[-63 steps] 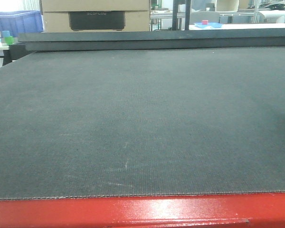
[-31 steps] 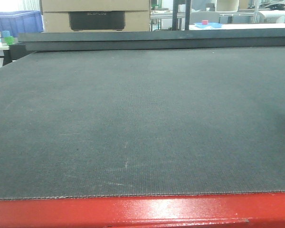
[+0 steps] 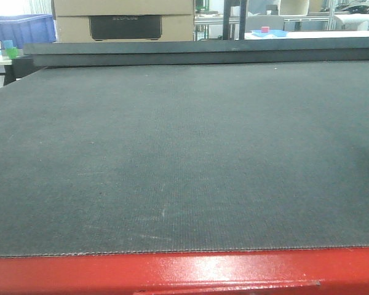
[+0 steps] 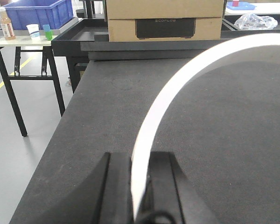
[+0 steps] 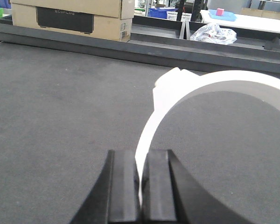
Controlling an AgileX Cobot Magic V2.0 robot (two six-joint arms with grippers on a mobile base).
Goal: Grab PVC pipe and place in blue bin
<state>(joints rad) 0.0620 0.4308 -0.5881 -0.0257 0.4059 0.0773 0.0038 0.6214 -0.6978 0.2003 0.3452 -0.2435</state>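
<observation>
In the left wrist view a white PVC pipe [image 4: 177, 79] shows as a broad curved wall arching up and to the right. My left gripper [image 4: 140, 161] is shut on its lower edge. The right wrist view shows a similar white curved pipe wall [image 5: 233, 81] with a stepped end, and my right gripper [image 5: 141, 156] is shut on it. I cannot tell whether both hold one piece. The blue bin [image 4: 35, 13] stands behind a side table beyond the table's far left corner, also seen as the blue bin [image 3: 18, 27]. Neither gripper nor pipe appears in the front view.
A dark mat [image 3: 184, 153] covers the table, which has a red front edge [image 3: 184, 273]. A cardboard box [image 4: 164, 18] sits at the back. The side table [image 4: 18, 44] carries a bottle and cups. A clear plastic bag [image 5: 213, 32] lies at the back right.
</observation>
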